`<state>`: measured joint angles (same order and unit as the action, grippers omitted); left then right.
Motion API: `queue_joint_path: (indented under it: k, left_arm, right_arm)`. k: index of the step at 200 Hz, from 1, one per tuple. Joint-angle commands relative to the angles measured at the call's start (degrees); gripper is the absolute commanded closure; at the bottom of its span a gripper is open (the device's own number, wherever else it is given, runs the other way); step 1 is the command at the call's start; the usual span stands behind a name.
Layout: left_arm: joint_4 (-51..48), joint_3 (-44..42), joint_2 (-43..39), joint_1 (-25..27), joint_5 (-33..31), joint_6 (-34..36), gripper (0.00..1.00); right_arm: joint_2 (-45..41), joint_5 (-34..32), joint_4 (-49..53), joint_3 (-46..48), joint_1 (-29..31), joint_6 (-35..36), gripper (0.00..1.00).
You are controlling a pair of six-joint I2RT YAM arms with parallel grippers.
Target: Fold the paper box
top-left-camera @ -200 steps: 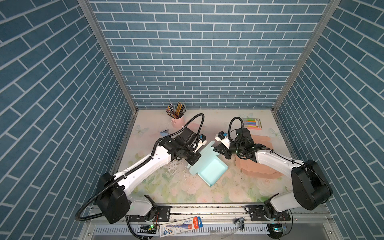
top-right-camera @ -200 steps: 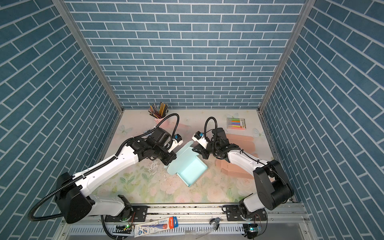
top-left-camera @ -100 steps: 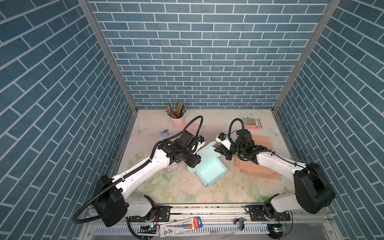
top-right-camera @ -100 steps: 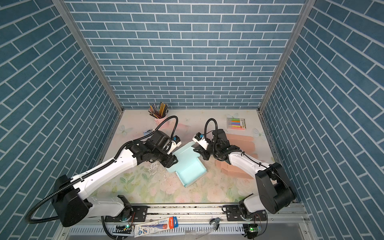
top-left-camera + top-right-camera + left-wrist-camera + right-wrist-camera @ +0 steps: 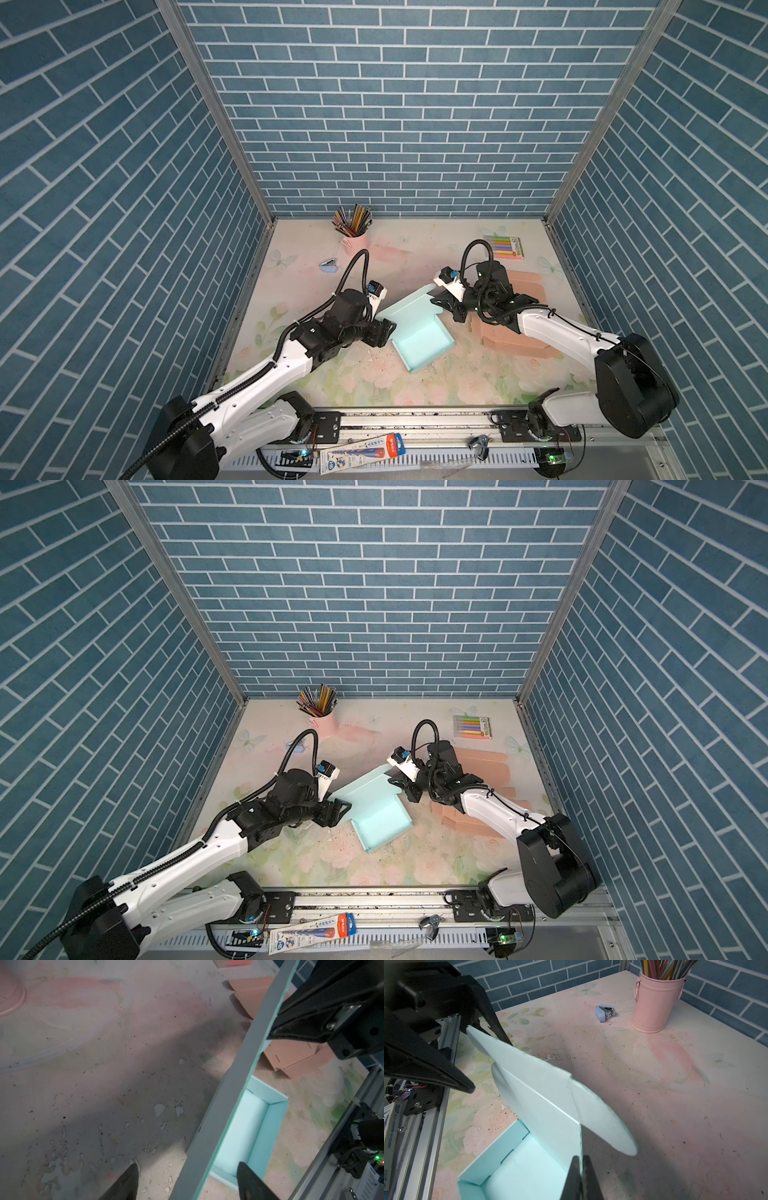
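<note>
Box (image 5: 424, 347) sat mid-table, half folded | lid (image 5: 409, 309) stood raised; we judged closing and tucking left | right gripper (image 5: 579, 1162) pinched lid at 1 o'clock | left gripper (image 5: 385, 330) gaped wide at 9 o'clock, gripping nothing

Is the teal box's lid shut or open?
Open: the lid stands raised over the empty tray, pinched by the right pincer.

"AWP30716" and "HB" on pencil packet (image 5: 361, 453) by front rail, other print illegible
</note>
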<state>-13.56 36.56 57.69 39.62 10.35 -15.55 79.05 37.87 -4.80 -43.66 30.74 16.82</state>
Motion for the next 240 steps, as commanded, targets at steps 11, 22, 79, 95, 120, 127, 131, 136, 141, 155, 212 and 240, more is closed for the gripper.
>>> queue_joint_path:
  k: [11, 22, 79, 95, 120, 127, 131, 136, 141, 155, 212, 240]
  left_arm:
    - [10.12, -2.61, -1.6, -0.34, -0.82, -5.04, 0.24]
    - [11.95, -4.09, -2.22, -0.4, -0.79, -6.12, 0.24]
    - [16.8, -9.79, -7.65, -0.54, -2.7, -8.51, 0.22]
    - [16.99, -10.59, -8.25, -0.79, -2.7, -8.53, 0.21]
    - [17.03, -12.26, -9.92, -1.1, -3.71, -8.6, 0.21]
    - [17.27, -12.83, -10.58, -1.28, -4.19, -8.83, 0.21]
    - [17.45, -13.29, -10.99, -1.42, -4.42, -8.99, 0.21]
    - [18.0, -13.96, -11.61, -1.54, -4.63, -9.29, 0.21]
    - [18.59, -14.6, -12.12, -1.65, -4.66, -9.55, 0.21]
    - [21.14, -16.45, -13.37, -2.04, -4.39, -10.32, 0.21]
    - [28.09, -21.95, -15.24, -2.81, -1.48, -11.08, 0.2]
    - [29.28, -23.23, -14.78, -3.44, -1.13, -9.98, 0.2]
  right_arm:
    - [-1.08, 0.14, -1.27, 0.37, -0.33, 1.56, 1.0]
    - [-1.17, 0.4, -1.33, 0.42, -0.49, 1.45, 1.0]
    - [-0.13, -0.83, -3.29, 0.79, -0.86, 0.0, 1.0]
    - [0.47, -1.46, -3.46, 0.6, -0.95, -0.17, 1.0]
    - [1.07, -1.96, -4.49, 0.81, -0.94, -1.23, 1.0]
    - [0.86, -2.33, -5.0, 1.09, -1.01, -1.67, 1.0]
    - [0.66, -2.59, -5.31, 1.38, -1.03, -1.97, 1.0]
    - [0.39, -2.78, -5.8, 1.78, -1.03, -2.25, 1.0]
    - [0.08, -3.01, -6.32, 2.18, -1.03, -2.67, 1.0]
    - [-1.18, -3.17, -7.93, 3.49, -1.08, -3.99, 1.0]
    - [-3.26, -3.52, -10.0, 5.84, -1.12, -6.79, 1.0]
    - [-2.98, -2.97, -10.49, 6.13, -1.12, -7.21, 1.0]
